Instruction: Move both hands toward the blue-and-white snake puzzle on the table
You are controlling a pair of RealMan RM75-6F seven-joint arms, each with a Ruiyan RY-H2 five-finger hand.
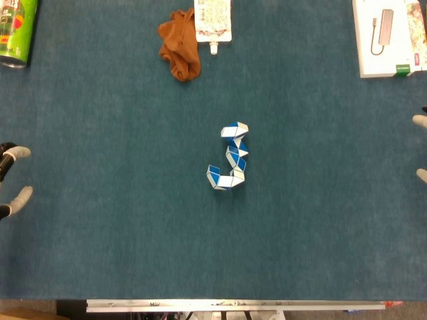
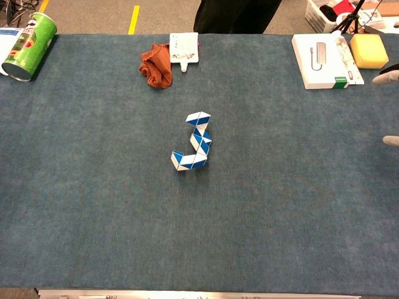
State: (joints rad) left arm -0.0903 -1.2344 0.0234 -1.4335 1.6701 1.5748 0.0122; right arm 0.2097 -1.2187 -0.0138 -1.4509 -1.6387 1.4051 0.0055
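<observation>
The blue-and-white snake puzzle (image 1: 231, 157) lies bent into a J shape in the middle of the blue table cloth; the chest view shows the snake puzzle (image 2: 194, 144) too. My left hand (image 1: 12, 179) pokes in at the left edge of the head view, fingertips spread, holding nothing, far left of the puzzle. Only pale fingertips of my right hand (image 1: 421, 147) show at the right edge, spread apart and empty. In the chest view the right hand (image 2: 389, 109) is likewise just at the right border. The left hand is outside the chest view.
A crumpled brown cloth (image 1: 180, 44) and a white pouch (image 1: 213, 20) lie at the far middle. A green can (image 1: 16, 32) lies at the far left. A white box (image 1: 390, 37) sits far right, with a yellow sponge (image 2: 368, 50) beside it.
</observation>
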